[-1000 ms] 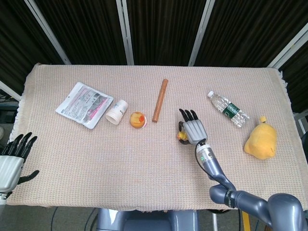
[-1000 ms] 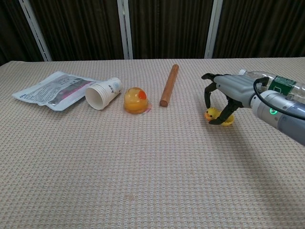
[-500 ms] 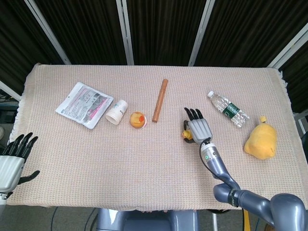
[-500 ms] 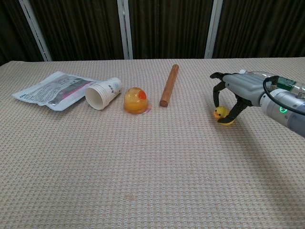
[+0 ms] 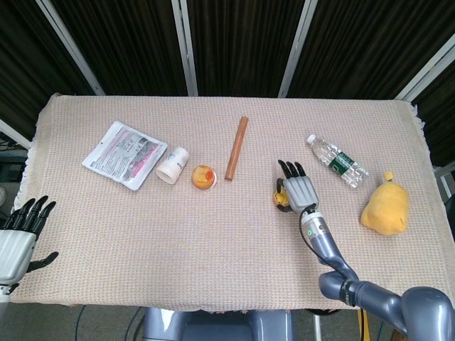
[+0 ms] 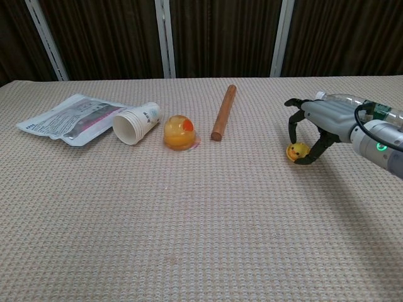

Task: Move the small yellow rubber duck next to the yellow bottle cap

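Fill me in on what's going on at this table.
The robot's right hand is curled over a small yellow rubber duck on the cloth-covered table, fingers around it. The yellow cap it is meant to sit beside lies well off to the left, past a wooden stick and next to a paper cup. The left hand hangs open at the table's edge.

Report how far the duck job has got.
Done: right hand has its fingers curled around the small yellow rubber duck, which looks held at table level. Left: carrying it across, past the wooden stick, to the yellow bottle cap and setting it down beside it. Left hand idles open.
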You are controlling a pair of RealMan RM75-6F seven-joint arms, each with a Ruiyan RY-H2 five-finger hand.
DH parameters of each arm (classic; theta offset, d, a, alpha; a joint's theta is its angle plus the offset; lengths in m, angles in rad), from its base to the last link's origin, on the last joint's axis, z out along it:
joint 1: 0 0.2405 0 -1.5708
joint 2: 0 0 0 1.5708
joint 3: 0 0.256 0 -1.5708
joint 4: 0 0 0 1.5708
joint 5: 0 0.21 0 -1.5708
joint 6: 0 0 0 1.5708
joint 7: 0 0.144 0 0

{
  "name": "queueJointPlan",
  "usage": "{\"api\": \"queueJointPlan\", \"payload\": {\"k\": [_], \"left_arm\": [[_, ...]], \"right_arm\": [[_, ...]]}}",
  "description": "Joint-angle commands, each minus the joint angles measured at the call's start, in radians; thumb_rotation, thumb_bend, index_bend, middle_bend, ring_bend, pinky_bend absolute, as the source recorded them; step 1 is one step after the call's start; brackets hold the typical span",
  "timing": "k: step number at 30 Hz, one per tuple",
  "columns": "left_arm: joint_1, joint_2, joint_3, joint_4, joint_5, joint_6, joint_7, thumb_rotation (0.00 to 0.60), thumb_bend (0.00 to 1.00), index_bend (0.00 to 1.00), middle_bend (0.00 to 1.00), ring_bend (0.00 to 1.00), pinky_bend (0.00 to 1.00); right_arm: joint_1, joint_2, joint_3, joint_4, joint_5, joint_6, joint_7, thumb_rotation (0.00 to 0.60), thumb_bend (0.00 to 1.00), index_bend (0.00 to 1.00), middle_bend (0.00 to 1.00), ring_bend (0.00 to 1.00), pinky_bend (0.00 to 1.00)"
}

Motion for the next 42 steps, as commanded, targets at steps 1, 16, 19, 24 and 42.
{"api": "queueJointPlan", "payload": {"k": [1,16,19,24,42], "left_arm": [[0.000,0.000,0.000,-0.001,0.000,-0.001,0.001,0.600,0.00,0.00,0.00,0.00,0.17],[-0.001,0.000,0.001,-0.001,0.000,-0.002,-0.003,0.600,0.00,0.00,0.00,0.00,0.17],[-0.001,0.000,0.001,0.000,-0.001,-0.003,-0.005,0.600,0.00,0.00,0.00,0.00,0.17],[-0.002,0.000,0.000,-0.001,-0.002,-0.004,-0.007,0.600,0.00,0.00,0.00,0.00,0.17],[-0.002,0.001,0.001,-0.001,0.001,-0.001,-0.008,0.600,0.00,0.00,0.00,0.00,0.17]], "right_arm": [[0.002,0.000,0.000,0.004,-0.002,-0.001,0.006,0.600,0.14,0.54,0.00,0.00,0.00],[0.017,-0.005,-0.003,0.039,-0.003,-0.024,0.021,0.600,0.14,0.54,0.00,0.00,0.00],[0.020,-0.006,-0.002,0.045,-0.003,-0.029,0.027,0.600,0.14,0.53,0.00,0.00,0.00],[0.024,-0.005,-0.002,0.053,-0.005,-0.036,0.038,0.600,0.14,0.50,0.00,0.00,0.00],[0.025,0.026,-0.007,0.044,-0.012,-0.049,0.069,0.600,0.14,0.42,0.00,0.00,0.00]]}}
